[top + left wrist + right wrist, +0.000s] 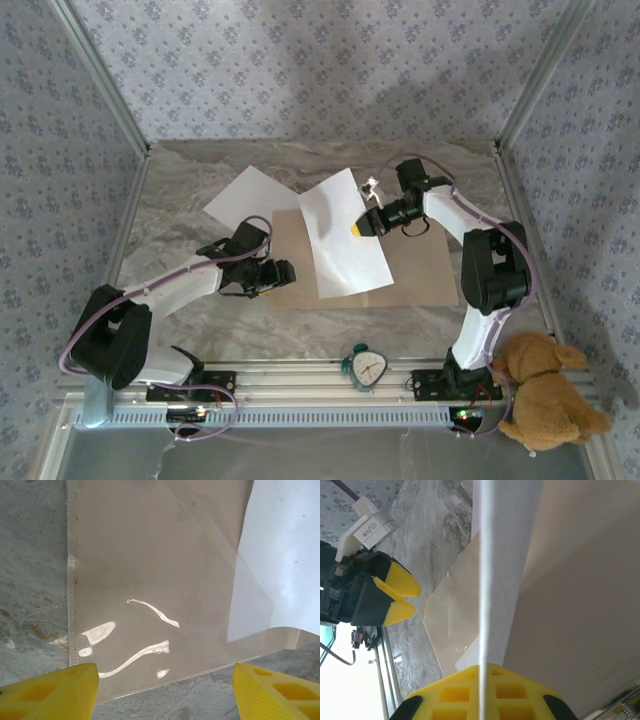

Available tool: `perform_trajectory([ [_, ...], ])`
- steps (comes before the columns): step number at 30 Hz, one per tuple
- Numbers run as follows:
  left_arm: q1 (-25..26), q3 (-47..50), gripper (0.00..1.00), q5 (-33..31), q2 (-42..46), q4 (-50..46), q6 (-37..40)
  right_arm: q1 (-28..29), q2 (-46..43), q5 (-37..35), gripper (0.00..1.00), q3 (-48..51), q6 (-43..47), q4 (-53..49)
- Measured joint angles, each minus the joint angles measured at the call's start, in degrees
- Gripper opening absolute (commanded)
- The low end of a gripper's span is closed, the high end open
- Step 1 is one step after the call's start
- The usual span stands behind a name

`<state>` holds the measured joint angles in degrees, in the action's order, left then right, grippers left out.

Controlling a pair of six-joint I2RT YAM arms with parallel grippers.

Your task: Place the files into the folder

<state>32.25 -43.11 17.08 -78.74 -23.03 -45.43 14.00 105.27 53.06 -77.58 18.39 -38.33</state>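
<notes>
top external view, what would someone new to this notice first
A thin white paper sheet, pinched in the right gripper, slants over the flat tan cardboard folder at the middle of the grey marbled table. The left gripper stands open at the folder's near left corner, and a second white paper sheet lies beyond its far left corner. A brown plush dog sits at the near right, beside the right arm's base.

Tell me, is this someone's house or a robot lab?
Most likely a robot test booth dressed up like a home. Flowery wallpaper hangs on a bare metal frame, the left arm and right arm are bolted to a rail at the marble-look table's edge, and a toy dog sits nearby.
</notes>
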Motion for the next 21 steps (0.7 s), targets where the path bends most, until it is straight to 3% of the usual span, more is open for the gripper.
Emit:
perform_trajectory([
  [21, 0.0, 0.68, 0.73, -0.2, 4.42, -1.9, -0.28, 0.0, 3.85, 4.33, 0.0, 3.69, -8.98, 14.08],
])
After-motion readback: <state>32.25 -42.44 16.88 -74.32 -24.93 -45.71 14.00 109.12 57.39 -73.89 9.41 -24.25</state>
